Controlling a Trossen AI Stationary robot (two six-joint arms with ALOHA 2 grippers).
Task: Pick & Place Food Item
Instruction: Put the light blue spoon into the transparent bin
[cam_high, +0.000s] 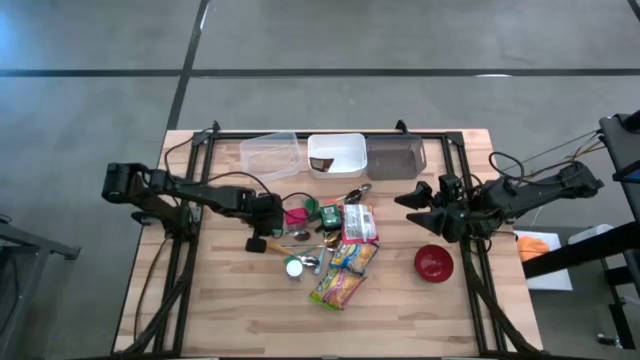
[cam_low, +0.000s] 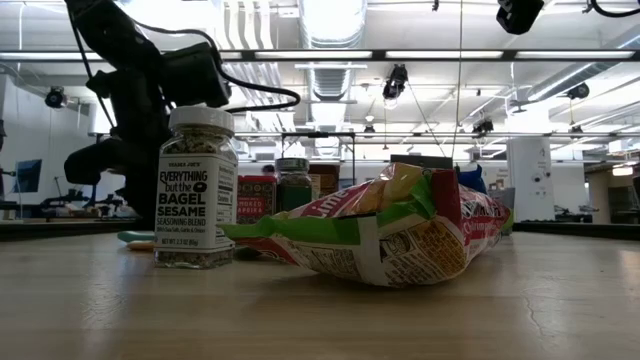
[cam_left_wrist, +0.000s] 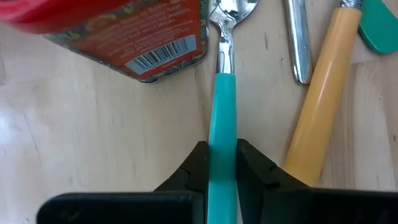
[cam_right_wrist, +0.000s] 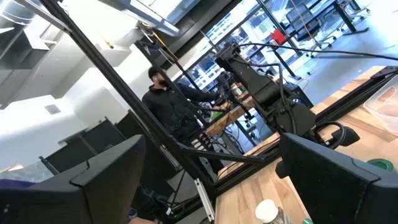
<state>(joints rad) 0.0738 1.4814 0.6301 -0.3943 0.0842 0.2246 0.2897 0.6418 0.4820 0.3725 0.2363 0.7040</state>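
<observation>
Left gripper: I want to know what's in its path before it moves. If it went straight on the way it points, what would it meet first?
The left gripper, shut on the teal-handled spoon, points steeply down; it would probably meet the wooden table first.

Red jar (cam_left_wrist: 124, 37) (beside pincer (cam_left_wrist: 222, 163))

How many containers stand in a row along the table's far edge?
3: a clear plastic tub on the left, a white rectangular tub in the middle, a grey translucent tub on the right.
</observation>
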